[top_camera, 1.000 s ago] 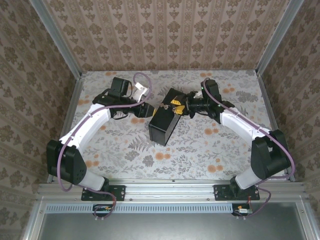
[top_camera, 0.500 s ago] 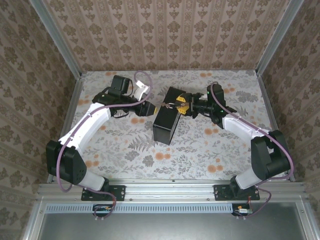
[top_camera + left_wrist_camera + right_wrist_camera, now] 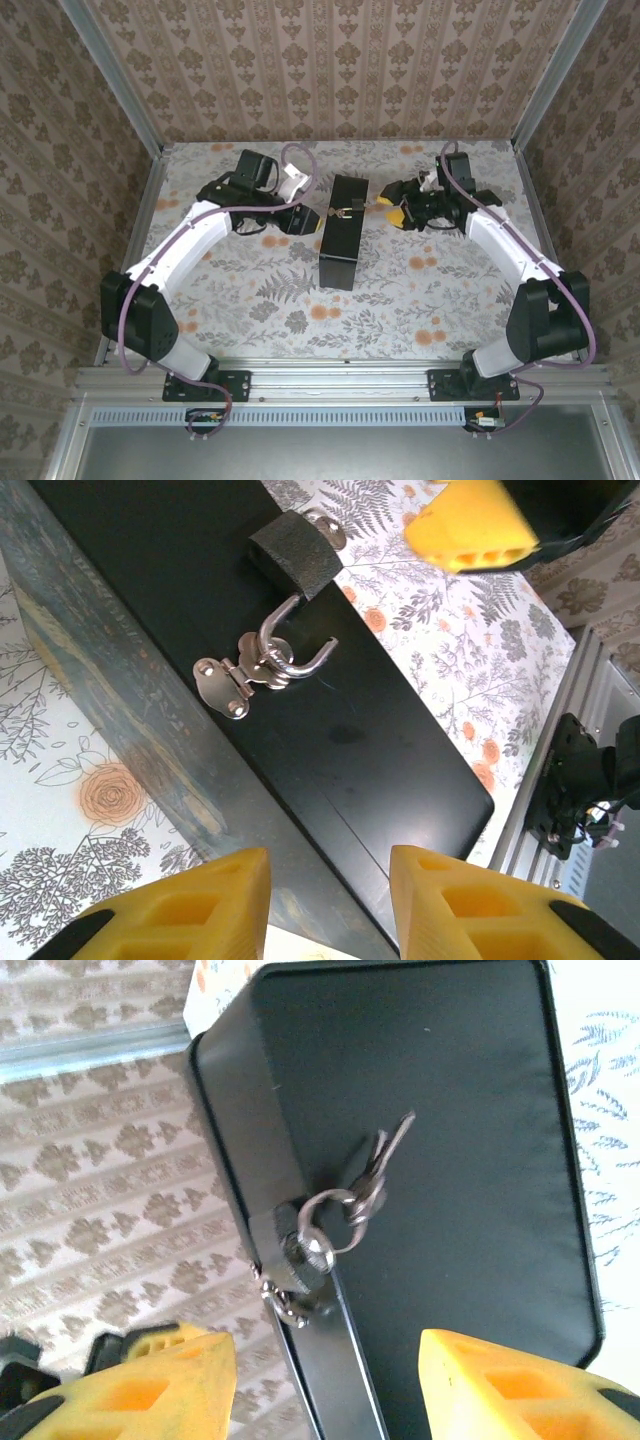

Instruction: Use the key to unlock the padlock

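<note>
The right jaws stand wide apart with nothing between the yellow fingers [image 3: 150, 1390] and grip nothing. Straight ahead of them, just beyond the tips, the padlock [image 3: 298, 1252] hangs at the edge of the black box [image 3: 450, 1110]. Its body looks dark in these views. A key ring [image 3: 322, 1222] loops out from the padlock, and the key [image 3: 380, 1165] lies with the bunch against the box's black face. It is well clear of both fingers. Whether any key sits in the lock cannot be told.

In the left wrist view, the padlock [image 3: 293, 552] sits far ahead of the left jaws, past the silver hasp [image 3: 222, 676]. Its shackle [image 3: 285, 660] is hooked through the hasp, and one end of the shackle curves out free, away from the body. A yellow finger [image 3: 470, 525] of the right jaws shows beyond the padlock, apart from it.

The left jaws are partly open. Their two fingers [image 3: 190, 910] stand a moderate gap apart, and the box [image 3: 380, 750] runs down into that gap. Whether they pinch it cannot be told.

From above, the box [image 3: 338, 250] lies on the table [image 3: 400, 290] between the two sets of jaws — the left ones close against its side, the right ones a little off it. The padlock [image 3: 345, 210] sits on the box on the side facing the right jaws.
</note>
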Tool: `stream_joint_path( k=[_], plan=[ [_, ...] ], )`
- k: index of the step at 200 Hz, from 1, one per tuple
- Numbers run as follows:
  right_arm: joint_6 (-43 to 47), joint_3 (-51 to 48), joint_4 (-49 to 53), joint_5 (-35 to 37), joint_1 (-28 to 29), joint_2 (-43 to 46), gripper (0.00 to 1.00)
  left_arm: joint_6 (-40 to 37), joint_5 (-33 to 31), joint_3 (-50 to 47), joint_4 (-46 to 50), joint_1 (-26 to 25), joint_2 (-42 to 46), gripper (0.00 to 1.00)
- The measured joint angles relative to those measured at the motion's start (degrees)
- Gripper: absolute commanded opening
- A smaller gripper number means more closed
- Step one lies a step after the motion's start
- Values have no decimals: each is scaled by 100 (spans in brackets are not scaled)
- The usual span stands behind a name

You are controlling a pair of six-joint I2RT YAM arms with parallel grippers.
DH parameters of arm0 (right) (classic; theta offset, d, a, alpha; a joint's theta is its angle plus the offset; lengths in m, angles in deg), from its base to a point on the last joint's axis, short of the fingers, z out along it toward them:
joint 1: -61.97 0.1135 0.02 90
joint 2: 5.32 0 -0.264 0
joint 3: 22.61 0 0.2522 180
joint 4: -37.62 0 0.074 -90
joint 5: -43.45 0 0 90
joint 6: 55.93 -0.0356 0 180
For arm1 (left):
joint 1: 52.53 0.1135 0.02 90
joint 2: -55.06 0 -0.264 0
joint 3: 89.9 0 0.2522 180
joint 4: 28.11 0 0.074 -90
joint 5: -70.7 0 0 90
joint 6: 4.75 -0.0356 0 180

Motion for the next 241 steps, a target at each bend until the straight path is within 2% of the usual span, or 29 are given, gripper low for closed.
stream_joint_path(
  k=[23, 44, 66, 107, 129, 151, 241],
  plan=[
    [1572, 750, 730, 7, 13, -149, 52, 11, -96, 13, -4, 20, -35, 41],
    [3550, 1257, 1117, 0, 37, -181, 62, 90, -109, 13, -76, 98, -35, 41],
    [5593, 1329, 1108, -127, 50, -184, 70, 181, -109, 11, -205, 188, -44, 41],
    [8362, 1698, 1123, -656, 74, -756, 71, 199, -107, 15, -175, 216, -184, 41],
    [9324, 1908, 1134, -798, 107, -1145, 71, 197, -107, 15, -142, 216, -197, 41],
    [9906, 2055, 1248, -868, 153, -1464, 71, 197, -107, 15, -122, 216, -199, 41],
    [11136, 2693, 1987, -990, 363, -2238, 71, 190, -105, 15, -44, 216, -289, 41]
  ],
)
